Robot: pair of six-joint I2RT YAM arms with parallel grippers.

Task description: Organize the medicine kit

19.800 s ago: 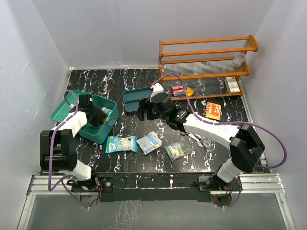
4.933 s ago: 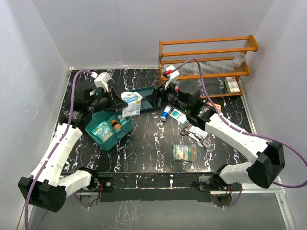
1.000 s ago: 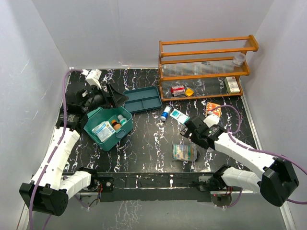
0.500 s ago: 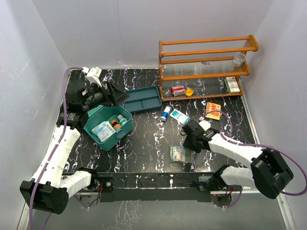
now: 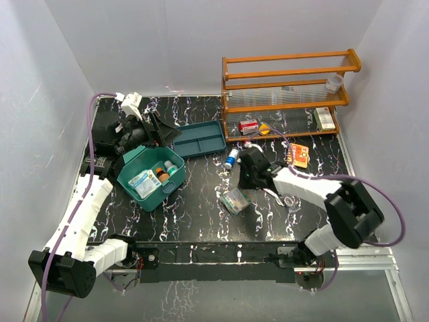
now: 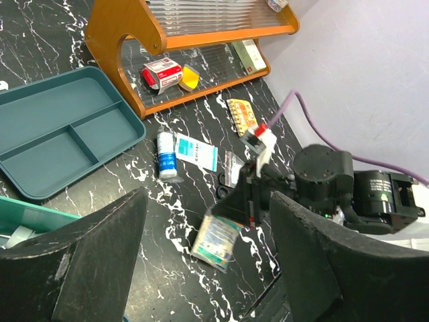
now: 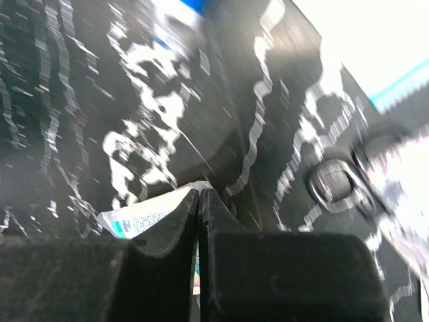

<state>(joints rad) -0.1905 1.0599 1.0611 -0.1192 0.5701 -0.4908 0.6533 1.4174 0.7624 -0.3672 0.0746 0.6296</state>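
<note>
You have the right gripper [image 5: 240,190] pinched shut on a green-and-white packet [image 5: 234,200] just below centre, and the left gripper [image 5: 163,131] spread wide and empty at upper left, so next likely release the packet there on the table.

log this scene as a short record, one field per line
medicine kit: open, bottles and a packet inside
left gripper: open, beyond the kit's far rim
right gripper: shut on a plastic packet
wooden rack: small boxes on bottom shelf
divided tray: between kit and rack
blue-and-white bottle: lying on the table
</note>
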